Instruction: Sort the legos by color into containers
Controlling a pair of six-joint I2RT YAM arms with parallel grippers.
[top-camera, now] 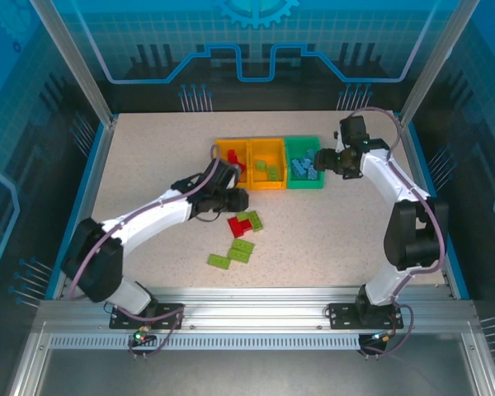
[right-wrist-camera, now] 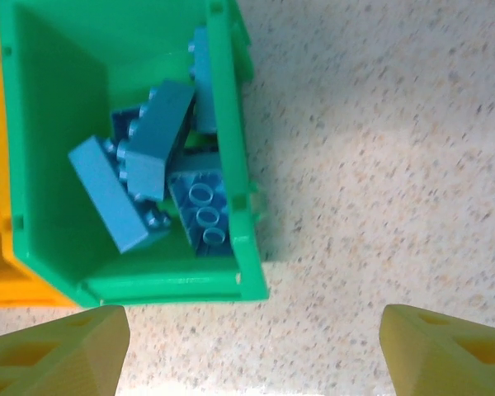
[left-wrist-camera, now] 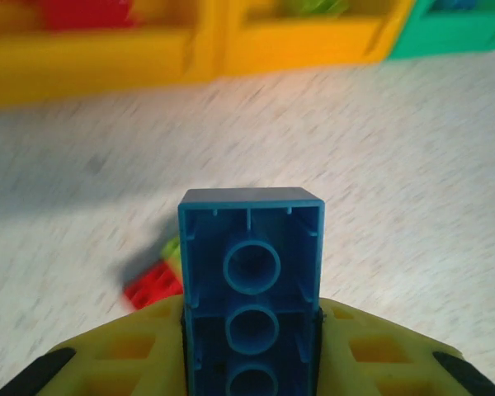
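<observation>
My left gripper (left-wrist-camera: 250, 323) is clamped on a blue lego (left-wrist-camera: 250, 239), short of the bins; my right gripper (right-wrist-camera: 252, 351) hangs released beside the green bin (right-wrist-camera: 229, 124) holding blues. I'd judge it mostly sorted; red and lime legos (top-camera: 241, 239) lie loose mid-table

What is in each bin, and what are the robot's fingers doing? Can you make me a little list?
Left bin: orange, red bricks inside
Middle bin: orange, green bricks inside
Right bin: green, blue bricks inside
Left fingers: shut on a blue brick, just short of the bins
Right fingers: open, empty, beside the right bin
Table: loose bricks, red and green
</observation>
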